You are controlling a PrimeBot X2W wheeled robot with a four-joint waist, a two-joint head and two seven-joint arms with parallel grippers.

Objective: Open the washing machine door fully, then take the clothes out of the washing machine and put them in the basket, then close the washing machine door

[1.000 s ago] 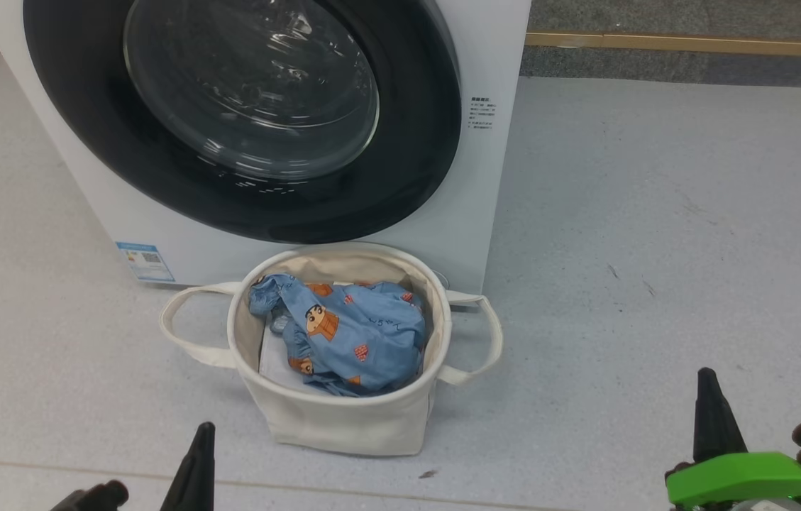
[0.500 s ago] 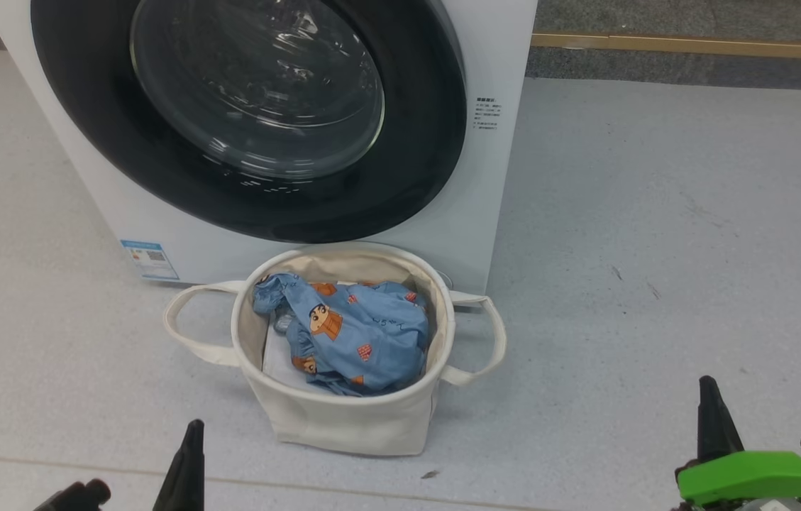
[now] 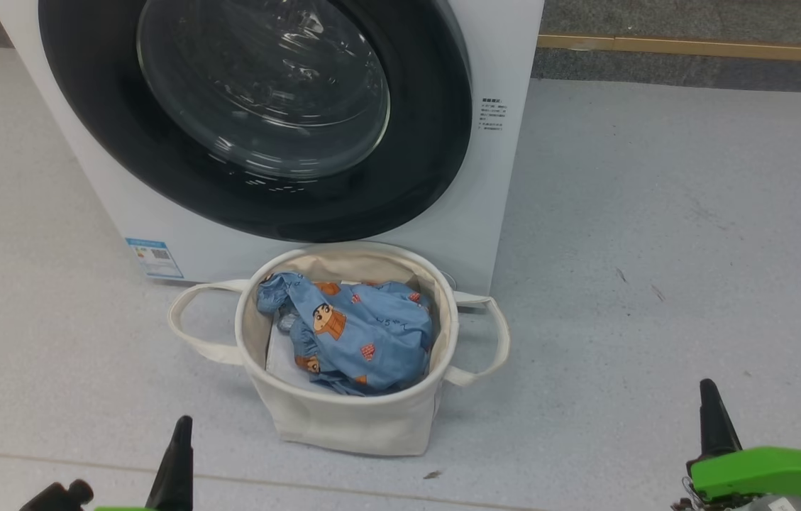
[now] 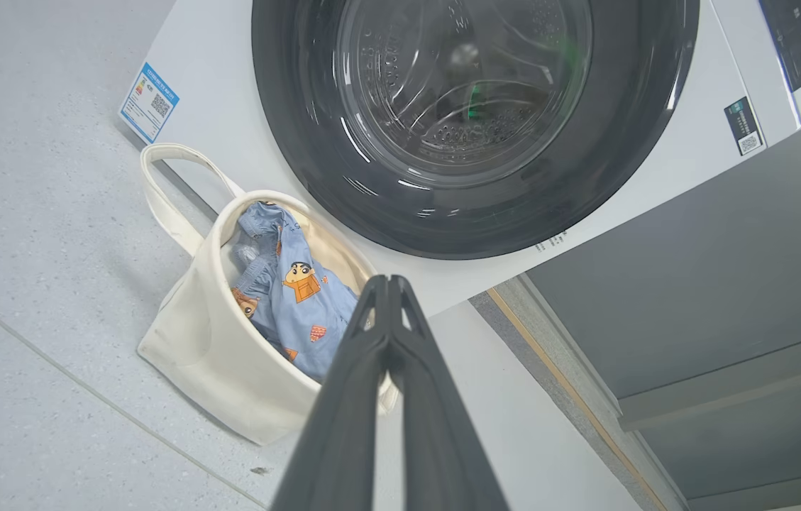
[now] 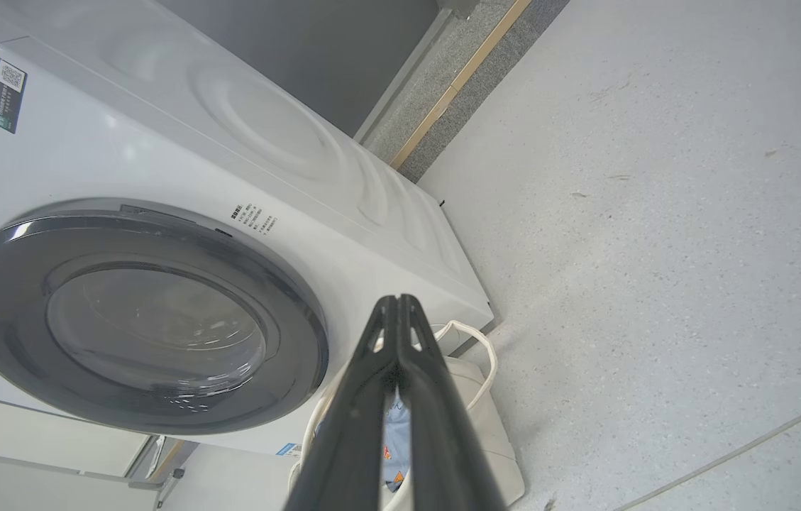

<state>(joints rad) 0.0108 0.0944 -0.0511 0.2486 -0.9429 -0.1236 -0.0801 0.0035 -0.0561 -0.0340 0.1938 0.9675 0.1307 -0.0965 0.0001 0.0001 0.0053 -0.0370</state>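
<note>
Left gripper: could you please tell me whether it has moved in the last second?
Yes. The left gripper has drifted left, away from the basket, though the camera shifted slightly too.

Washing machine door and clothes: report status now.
Left gripper shut, empty; right gripper shut, empty. Light blue cartoon-print clothes inside cream canvas basket. Round black-rimmed glass washing machine door closed. No obstruction seen.

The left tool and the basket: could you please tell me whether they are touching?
Apart. The head view shows bare floor between the shut left tool and the basket.
</note>
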